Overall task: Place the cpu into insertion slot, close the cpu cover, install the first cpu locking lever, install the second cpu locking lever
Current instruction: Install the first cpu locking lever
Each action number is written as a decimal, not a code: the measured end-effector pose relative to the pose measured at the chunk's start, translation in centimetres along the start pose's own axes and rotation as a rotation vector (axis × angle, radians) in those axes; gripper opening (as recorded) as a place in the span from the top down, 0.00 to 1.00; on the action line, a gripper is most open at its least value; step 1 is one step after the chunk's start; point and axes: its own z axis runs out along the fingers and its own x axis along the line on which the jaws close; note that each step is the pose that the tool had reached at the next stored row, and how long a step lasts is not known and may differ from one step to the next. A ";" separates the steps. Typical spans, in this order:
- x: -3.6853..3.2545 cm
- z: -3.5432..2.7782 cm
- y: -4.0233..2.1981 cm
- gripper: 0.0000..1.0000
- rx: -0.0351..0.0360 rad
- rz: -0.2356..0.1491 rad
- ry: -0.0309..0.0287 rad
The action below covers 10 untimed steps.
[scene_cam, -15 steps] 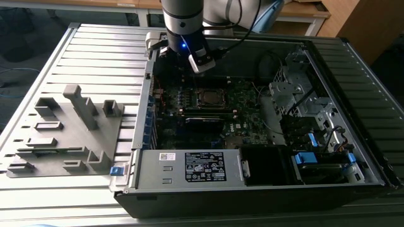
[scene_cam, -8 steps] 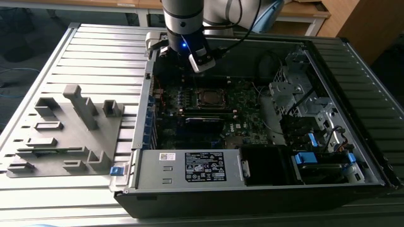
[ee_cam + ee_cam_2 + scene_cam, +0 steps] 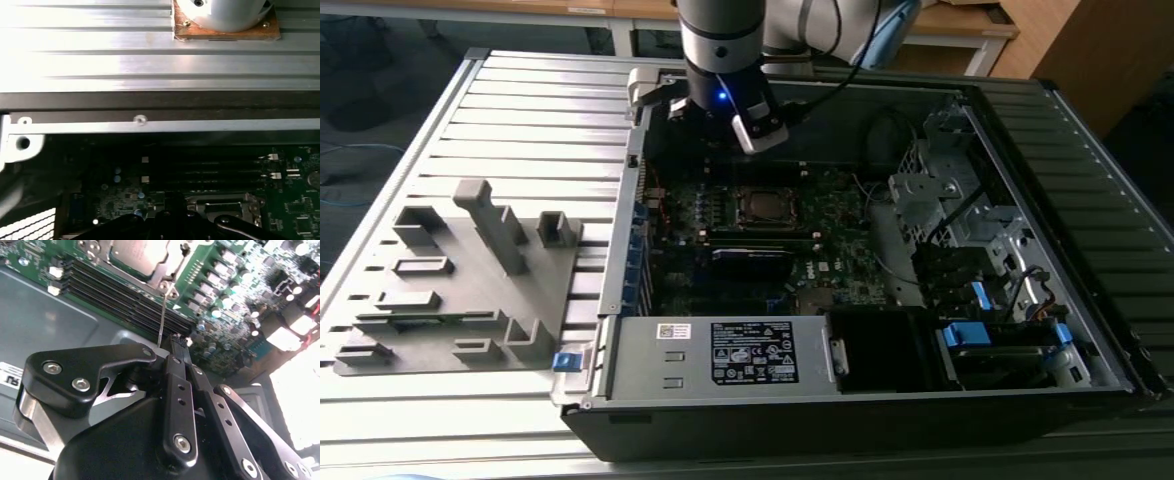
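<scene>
The cpu (image 3: 765,206) lies on the motherboard (image 3: 841,272) inside the case (image 3: 787,430), a fixture block (image 3: 454,290) at the exterior view's left.

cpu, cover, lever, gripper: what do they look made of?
cpu: dull silver-grey metal top, matte.
cover: thin bare sheet metal, with a bright glint along its edge.
lever: thin shiny wire rod, likely steel.
gripper: matte black links with silver screw heads; coated metal or hard plastic, the look leaves it open.

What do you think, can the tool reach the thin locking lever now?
Probably yes: the tool sits right beside the locking lever, inside the open case, with nothing between them.
</scene>
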 end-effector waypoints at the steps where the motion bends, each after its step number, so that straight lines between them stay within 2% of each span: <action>1: -0.20 0.01 0.01 0.89 0.0000 0.000 0.0000; 7: -1.61 0.10 0.06 0.89 0.0001 0.001 -0.0004; 10: -1.76 0.11 0.06 0.89 0.0001 0.002 -0.0005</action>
